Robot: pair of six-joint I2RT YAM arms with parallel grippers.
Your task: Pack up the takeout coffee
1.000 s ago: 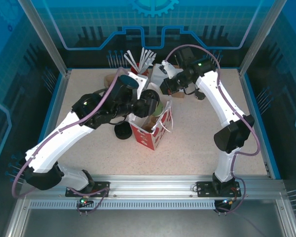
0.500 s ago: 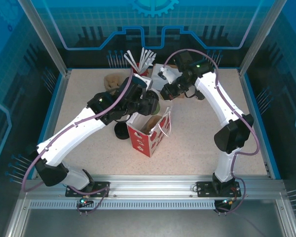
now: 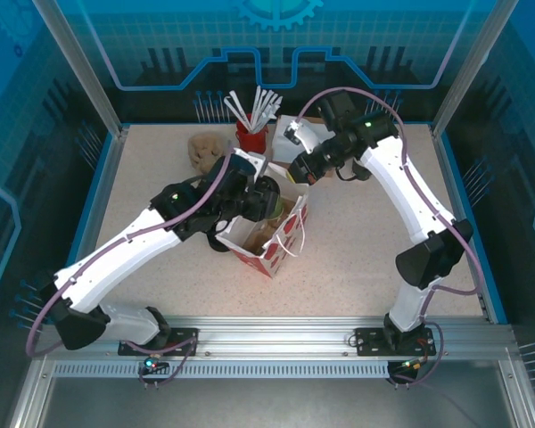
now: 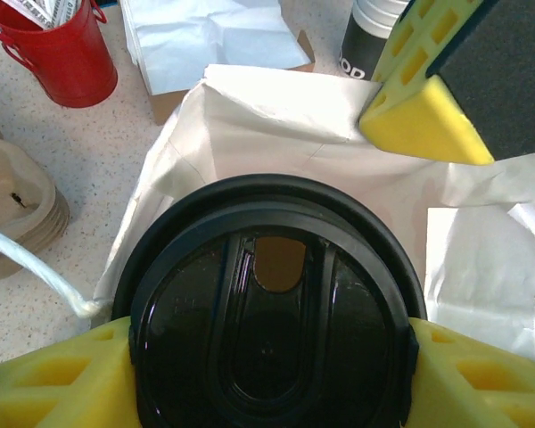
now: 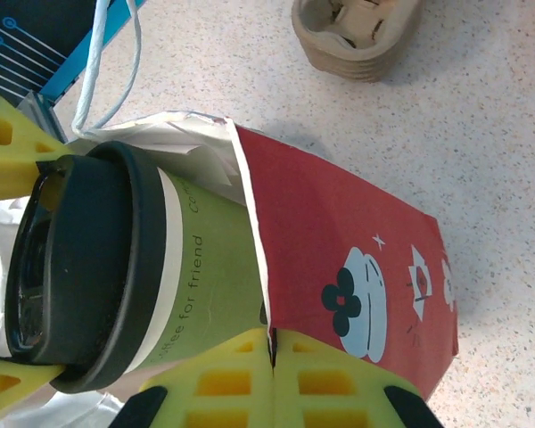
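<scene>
One red paper bag [image 3: 272, 242] sits tilted at mid-frame in the top view, its white-lined mouth open. The single takeout coffee [image 5: 205, 276] is at that mouth: its green side passes behind the bag's rim, while its black lid [image 4: 272, 312] is outside. The left gripper [image 3: 266, 198] clasps the cup by the lid, one yellow finger on each side. The right gripper [image 5: 272, 357] has its fingers pressed together on the bag's rim, clear of the cup's side.

Farther up the frame, a red bucket [image 3: 252, 139] holds white sticks. A stack of pulp cup trays [image 3: 201, 150] lies to its left, and a box of white paper [image 4: 214, 40] to its right. At the top of the left wrist view, a black-and-white container [image 4: 374, 36] stands behind the bag, partly hidden by the right gripper's finger.
</scene>
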